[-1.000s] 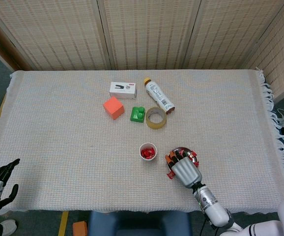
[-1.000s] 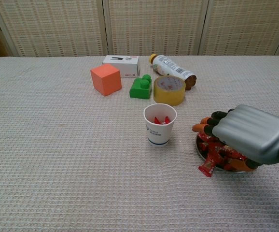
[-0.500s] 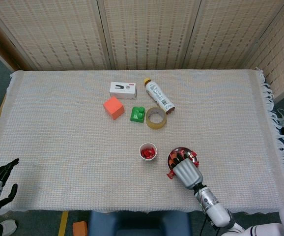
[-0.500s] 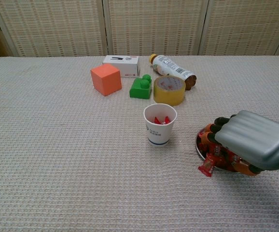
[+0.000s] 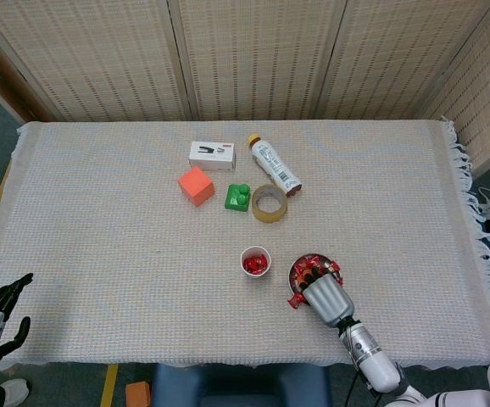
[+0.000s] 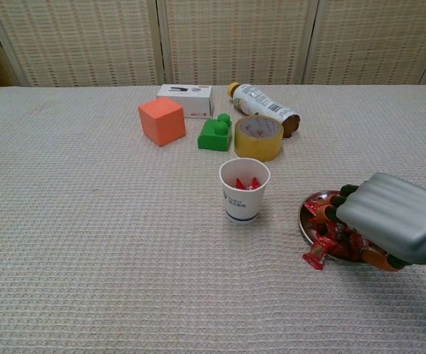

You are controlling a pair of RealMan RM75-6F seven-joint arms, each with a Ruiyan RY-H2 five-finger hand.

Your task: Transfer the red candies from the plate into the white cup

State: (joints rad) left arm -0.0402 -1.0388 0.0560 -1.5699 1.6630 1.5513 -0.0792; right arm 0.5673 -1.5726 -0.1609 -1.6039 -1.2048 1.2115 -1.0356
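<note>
Head view, cloth-covered table, woven screens

Cloth-covered counter carries white cup, plate, tape roll, bottle, stapler box, orange cube, green block.

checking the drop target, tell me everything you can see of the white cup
The white cup is a small paper-looking cup with a blue printed mark on its side. It stands upright on the woven cloth, left of the plate and apart from it, with red candies already inside. Nothing touches it; the right hand is over the plate.
</note>
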